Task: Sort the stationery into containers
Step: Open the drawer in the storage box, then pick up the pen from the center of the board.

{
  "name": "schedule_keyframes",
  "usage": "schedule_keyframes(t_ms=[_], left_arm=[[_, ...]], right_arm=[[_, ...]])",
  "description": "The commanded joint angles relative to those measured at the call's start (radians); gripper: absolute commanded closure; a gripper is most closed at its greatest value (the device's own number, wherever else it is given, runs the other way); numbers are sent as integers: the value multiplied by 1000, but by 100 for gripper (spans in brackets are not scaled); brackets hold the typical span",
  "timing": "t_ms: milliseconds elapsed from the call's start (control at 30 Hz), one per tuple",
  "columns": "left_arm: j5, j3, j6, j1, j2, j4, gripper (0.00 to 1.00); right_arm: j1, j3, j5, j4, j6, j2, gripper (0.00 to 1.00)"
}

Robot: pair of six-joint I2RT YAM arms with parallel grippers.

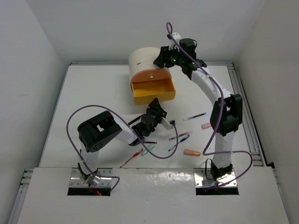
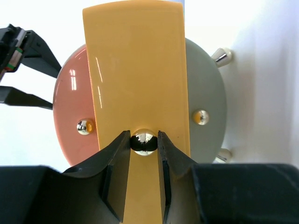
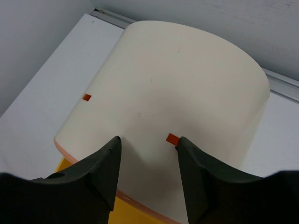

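Landmark: orange-yellow drawer point(image 1: 154, 97), pulled out of the cream arch-topped cabinet point(image 1: 142, 58) toward the arm bases. No piece visible inside it.

Left gripper point(image 2: 143, 134): at the drawer's near front. Jaws closed in on the small round metal knob point(image 2: 144, 143), one finger flush on each side. Nothing else held.

Right gripper point(image 3: 148, 140): behind the drawer, above the cabinet's curved cream top. Jaws half open, holding nothing. Contact with the cabinet: cannot tell.

Stationery, all on the white bench point(image 1: 93, 93) and nearer the arm bases than the drawer:
- thin blue pen point(image 1: 195, 116), right of the drawer front, lying roughly across the slide line
- red-and-blue pen point(image 1: 180, 136), nearer, same slant
- pink capsule point(image 1: 206, 125), beside the blue pen
- orange capsule point(image 1: 192, 152), nearest on the right
- green capsule point(image 1: 145, 152) and thin red pen point(image 1: 130, 160), straight out from the drawer front

Judgement: the drawer's long axis is its slide line, cabinet to bases. The left gripper sits on that line and is nearer the pieces. Picking should fall to it once it lets go of the knob.
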Motion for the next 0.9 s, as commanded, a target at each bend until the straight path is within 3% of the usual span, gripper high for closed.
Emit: schedule_keyframes(t_ms=[0,200,300,333,367,533,667,867], left_arm=[[-30,-30,-54,-36,-57,-7,100],[-56,-47,-79,-67,-87,-41,99],[-56,-50,-79,-67,-88,-47,77],[-55,-51,-79,-67,-88,-47,60],[-52,-53,-80,-69,-90,-47,52],[-36,-50,-86,-76,-120,-92,28],[-27,-62,-111,-95,-185,-156,26],[-21,-30,-258,-165,-332,-421,24]], right_arm=[[8,20,1,-5,-11,40,49],[13,42,7,-14,-9,55,49],[14,46,7,-19,-12,55,49],[14,45,9,-20,-12,54,48],[16,45,9,-22,-12,51,48],[16,49,12,-29,-12,36,46],[17,62,19,-51,-17,19,44],[23,66,35,-78,-31,-26,26]])
